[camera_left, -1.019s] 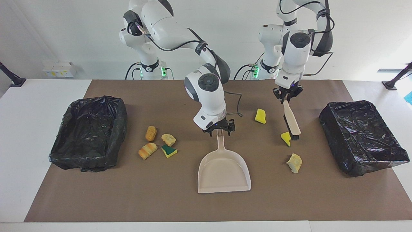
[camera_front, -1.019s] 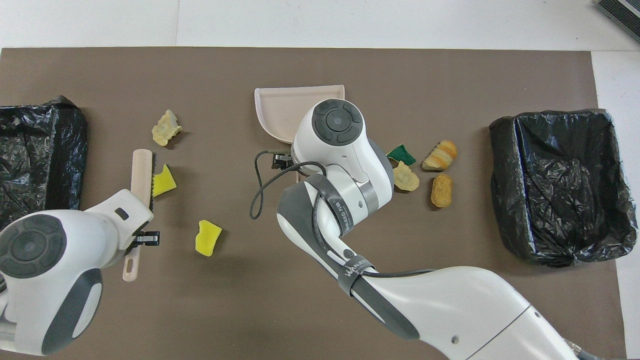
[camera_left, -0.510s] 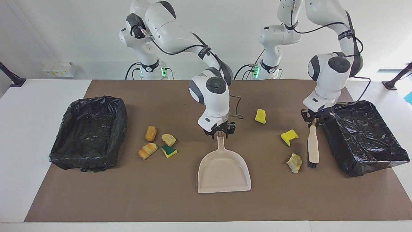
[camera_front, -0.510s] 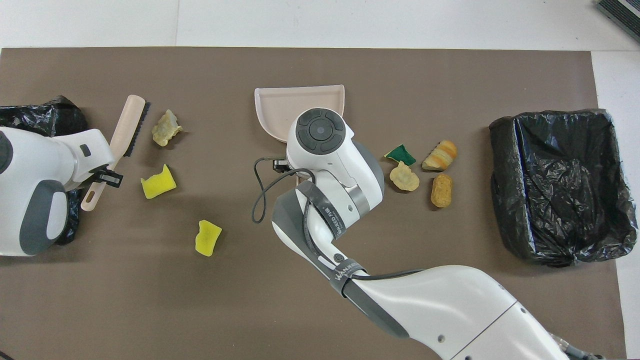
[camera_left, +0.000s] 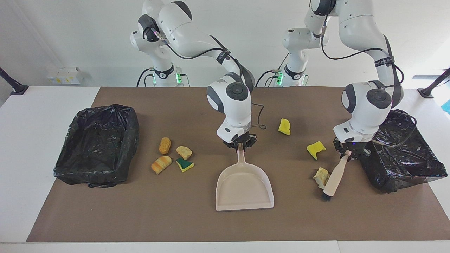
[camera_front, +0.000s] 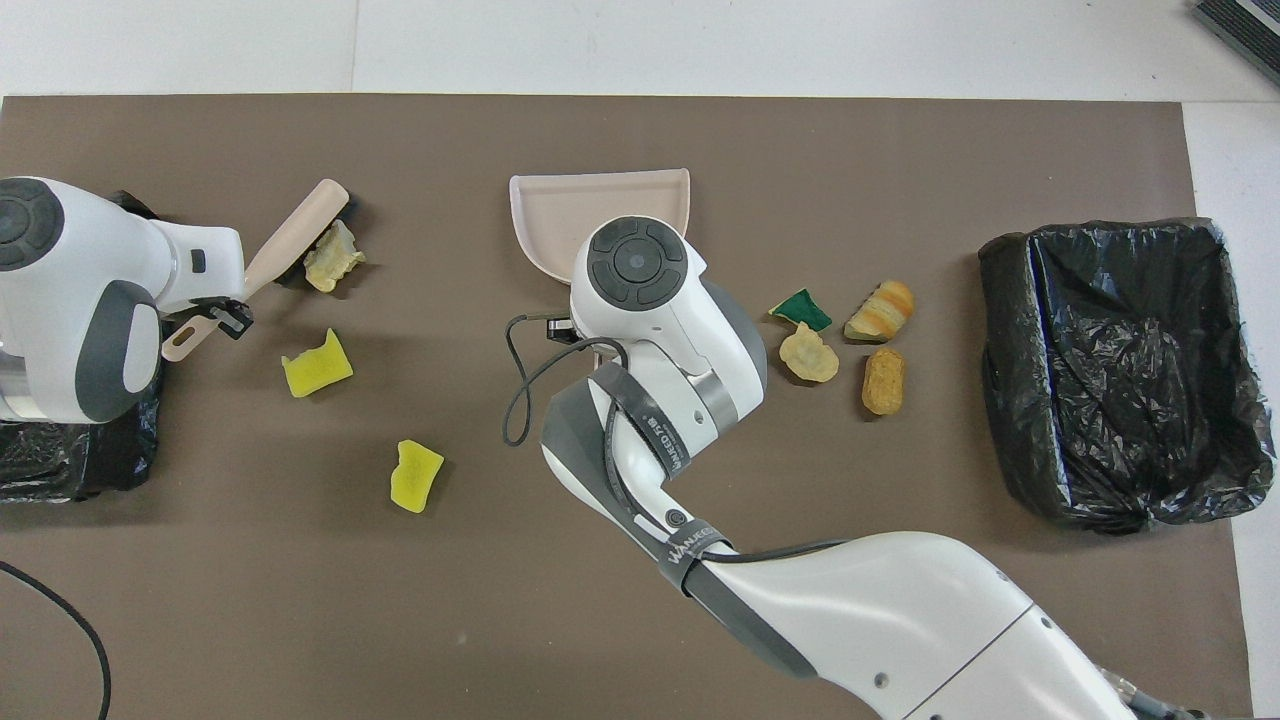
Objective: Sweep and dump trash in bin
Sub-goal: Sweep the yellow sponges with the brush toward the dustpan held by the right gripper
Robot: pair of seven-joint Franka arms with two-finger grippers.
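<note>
Left gripper (camera_left: 348,153) clenched on the brush (camera_left: 333,179) handle near the left arm's end of the table. Brush slants down, bristles touching the pale scrap (camera_left: 321,176). We judge the dustpan (camera_left: 244,186), gripped by the right gripper (camera_left: 240,144), lies mid-table: sweep toward it.

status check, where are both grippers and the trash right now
Left gripper shut on brush, bristles at pale scrap. Right gripper shut on dustpan handle. Dustpan holds no scraps; all seven on mat. Nothing blocking.
</note>
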